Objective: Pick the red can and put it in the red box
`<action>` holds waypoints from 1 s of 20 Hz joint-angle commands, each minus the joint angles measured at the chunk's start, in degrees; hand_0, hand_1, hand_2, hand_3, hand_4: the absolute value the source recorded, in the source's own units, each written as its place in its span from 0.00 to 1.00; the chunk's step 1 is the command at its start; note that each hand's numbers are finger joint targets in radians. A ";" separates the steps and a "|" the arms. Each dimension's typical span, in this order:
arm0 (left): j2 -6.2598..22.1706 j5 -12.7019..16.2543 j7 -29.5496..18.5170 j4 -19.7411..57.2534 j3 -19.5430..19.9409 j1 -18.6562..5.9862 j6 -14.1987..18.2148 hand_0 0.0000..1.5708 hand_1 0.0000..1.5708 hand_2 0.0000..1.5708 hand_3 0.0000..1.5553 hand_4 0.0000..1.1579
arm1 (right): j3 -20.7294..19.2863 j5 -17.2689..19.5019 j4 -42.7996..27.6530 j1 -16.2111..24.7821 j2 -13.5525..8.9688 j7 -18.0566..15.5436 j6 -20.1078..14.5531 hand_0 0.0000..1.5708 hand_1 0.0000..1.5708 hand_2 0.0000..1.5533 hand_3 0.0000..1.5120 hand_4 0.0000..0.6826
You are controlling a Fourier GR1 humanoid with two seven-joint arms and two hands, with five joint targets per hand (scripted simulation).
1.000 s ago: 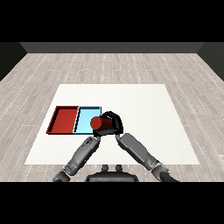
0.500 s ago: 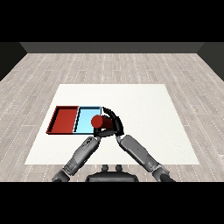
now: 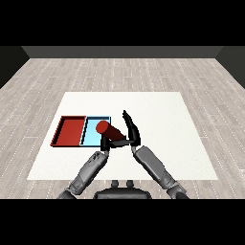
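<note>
Over the near right edge of the light blue tray [image 3: 92,131] sits the red can [image 3: 109,130], tipped on its side, its round end pointing toward the tray. And look at the right hand [image 3: 131,130]: fingers straight up and close together, thumb reaching under the can, not wrapped round it. Whether the can rests on that thumb or on the left hand [image 3: 105,143] just below it, I cannot tell. Those left fingers are hidden, so their state is unclear. Beside the blue one, further left, lies the red tray [image 3: 72,131] on the white table [image 3: 158,124].
</note>
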 commanded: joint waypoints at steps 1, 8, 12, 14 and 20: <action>0.79 -0.58 -2.34 2.33 2.88 1.19 -2.97 1.00 1.00 1.00 0.96 0.99 | -4.49 1.10 -5.27 0.24 -3.00 3.27 0.81 0.00 0.00 0.00 0.00 0.00; 5.41 -5.05 -1.32 -0.62 4.35 1.80 -0.12 1.00 1.00 1.00 0.95 0.98 | -9.13 -2.79 -23.21 15.26 -12.37 1.24 5.78 0.00 0.00 0.00 0.00 0.00; 12.11 -6.22 2.36 -1.70 7.84 0.32 -0.69 1.00 1.00 1.00 0.94 0.98 | -11.45 -3.15 -18.69 23.04 -13.13 -4.06 7.01 0.00 0.00 0.00 0.00 0.00; 16.53 -5.11 3.46 -2.30 11.23 -1.17 -2.97 1.00 1.00 1.00 0.94 0.96 | -13.62 -4.82 -20.48 28.09 -15.15 -5.92 8.85 0.00 0.00 0.00 0.00 0.00; 21.70 -6.26 5.05 8.15 16.95 -3.16 -4.56 1.00 1.00 0.99 0.94 0.94 | -17.81 -4.53 -19.19 27.97 -18.60 -2.83 10.42 0.00 0.00 0.00 0.00 0.00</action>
